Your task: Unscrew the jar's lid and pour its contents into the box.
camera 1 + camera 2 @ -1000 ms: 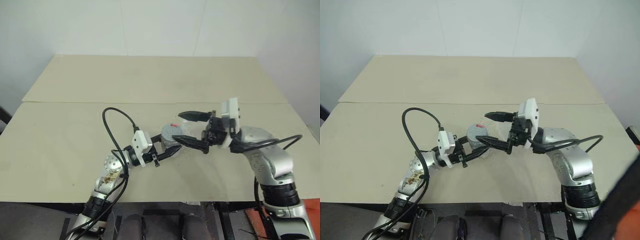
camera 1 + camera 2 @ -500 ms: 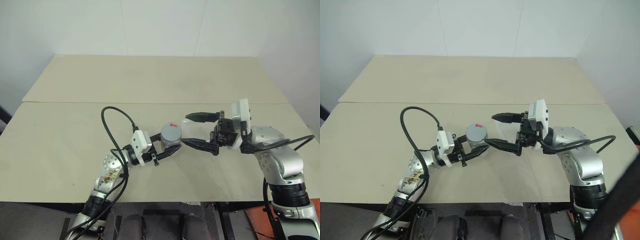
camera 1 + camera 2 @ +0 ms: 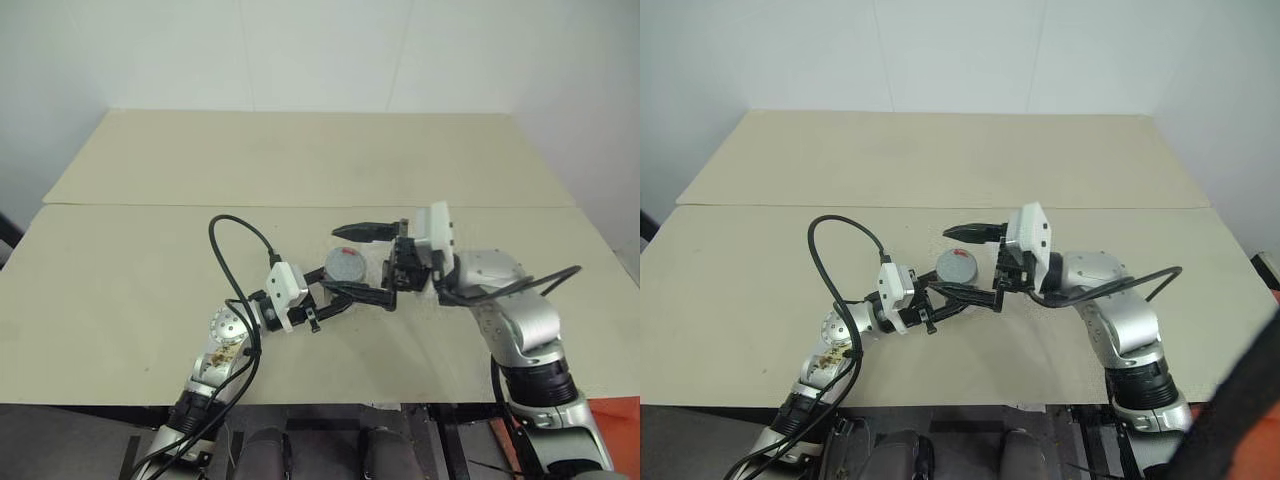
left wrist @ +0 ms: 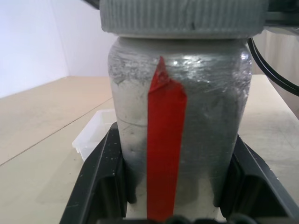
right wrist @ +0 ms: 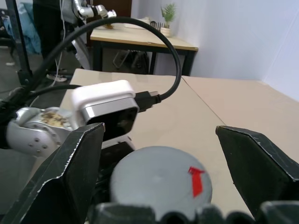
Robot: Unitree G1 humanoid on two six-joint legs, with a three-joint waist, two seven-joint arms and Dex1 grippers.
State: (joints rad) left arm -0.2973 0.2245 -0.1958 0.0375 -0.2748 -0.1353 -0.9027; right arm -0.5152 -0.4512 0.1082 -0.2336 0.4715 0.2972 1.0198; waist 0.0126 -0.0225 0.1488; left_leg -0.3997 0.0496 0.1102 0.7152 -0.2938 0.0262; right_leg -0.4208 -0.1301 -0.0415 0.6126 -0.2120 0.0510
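Jar (image 3: 345,268) | left pincer (image 3: 335,297) clamps it | right pincer (image 3: 352,262) agape, straddling lid (image 5: 161,179)

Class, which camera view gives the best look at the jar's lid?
The right wrist view: the lid shows its whole round top and a red mark. The left wrist view catches its ribbed edge above the jar. The head views show it as a small grey disc.

Silver arms, black cables, white wrist blocks, black-fingered right hand (image 3: 362,262).
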